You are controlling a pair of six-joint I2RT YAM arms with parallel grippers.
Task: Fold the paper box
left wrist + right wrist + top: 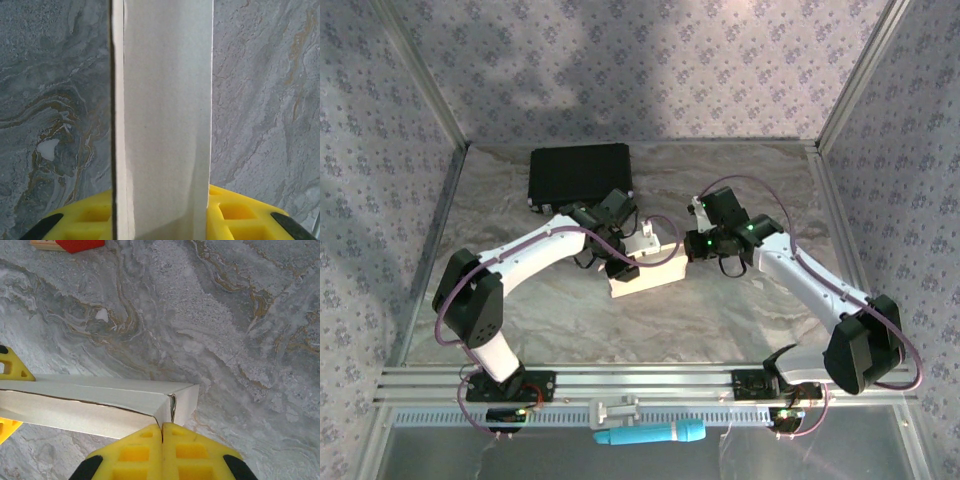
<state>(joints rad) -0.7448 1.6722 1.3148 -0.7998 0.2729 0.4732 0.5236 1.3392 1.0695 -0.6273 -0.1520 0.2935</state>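
Mid-table, paper box (650,276), interior hidden, left gripper (160,220) clasping it, right gripper (162,437) closed.

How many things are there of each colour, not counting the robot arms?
White: 1, the paper box
Black: 1, the black case
Turquoise: 1, the turquoise tool in front of the rail
Red: 1, the red piece
Total: 4

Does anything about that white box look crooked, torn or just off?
Slightly. On the white cardboard paper box, a dark gap runs along the top flap and down the corner beside the right claw, so that flap isn't sitting flush. No tears show.
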